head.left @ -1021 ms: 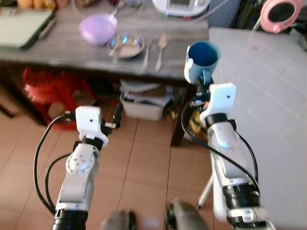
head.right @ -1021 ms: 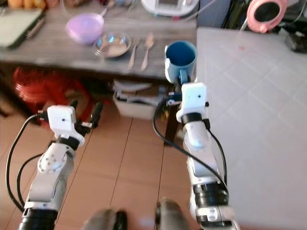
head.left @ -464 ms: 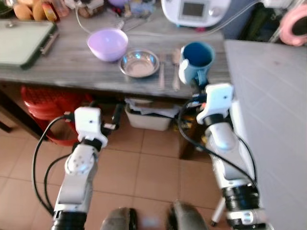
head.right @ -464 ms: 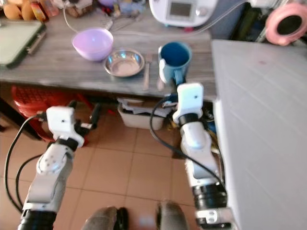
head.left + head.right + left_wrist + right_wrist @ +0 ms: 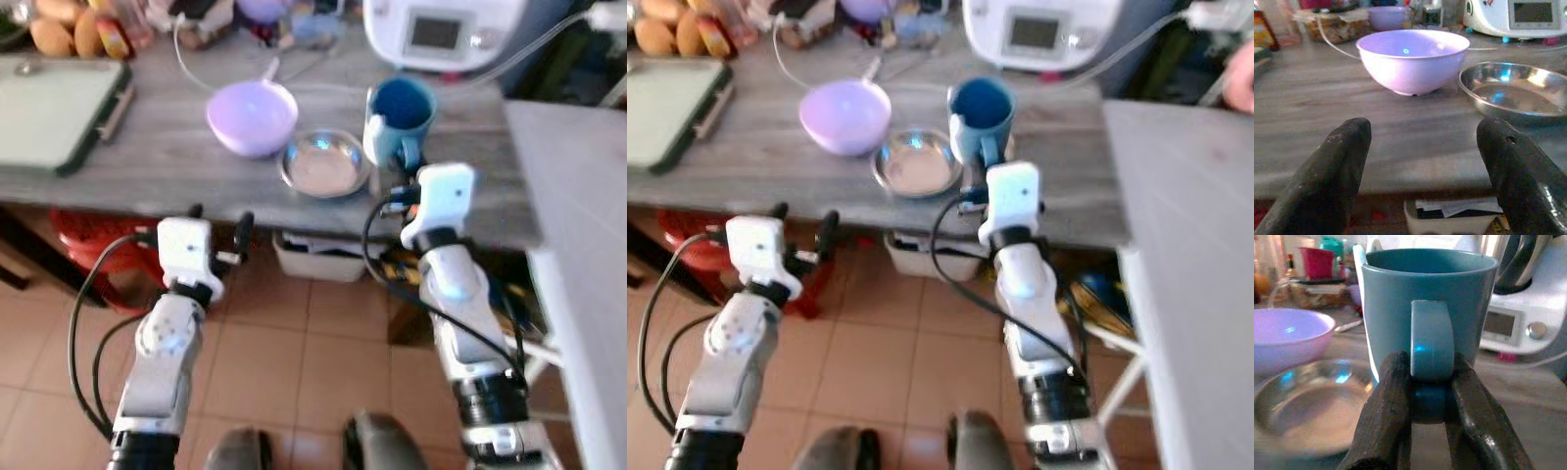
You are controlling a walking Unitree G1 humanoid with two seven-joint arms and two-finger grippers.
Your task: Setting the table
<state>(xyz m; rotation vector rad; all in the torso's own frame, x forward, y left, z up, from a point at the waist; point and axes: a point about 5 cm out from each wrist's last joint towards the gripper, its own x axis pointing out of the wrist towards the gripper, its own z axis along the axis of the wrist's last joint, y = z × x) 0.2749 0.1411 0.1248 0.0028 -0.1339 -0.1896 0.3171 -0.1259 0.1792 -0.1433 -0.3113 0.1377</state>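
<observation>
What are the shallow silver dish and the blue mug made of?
The shallow dish looks like polished metal, probably stainless steel: it mirrors light and nearby colours. The blue mug, held by its handle in the right gripper, has a smooth, soft sheen: plastic or glazed ceramic, hard to tell.

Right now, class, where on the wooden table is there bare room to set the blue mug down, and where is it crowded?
Bare wood lies between the green board and the purple bowl, and right of the blue mug held by the right gripper. The back edge near the white appliance is crowded.
</observation>
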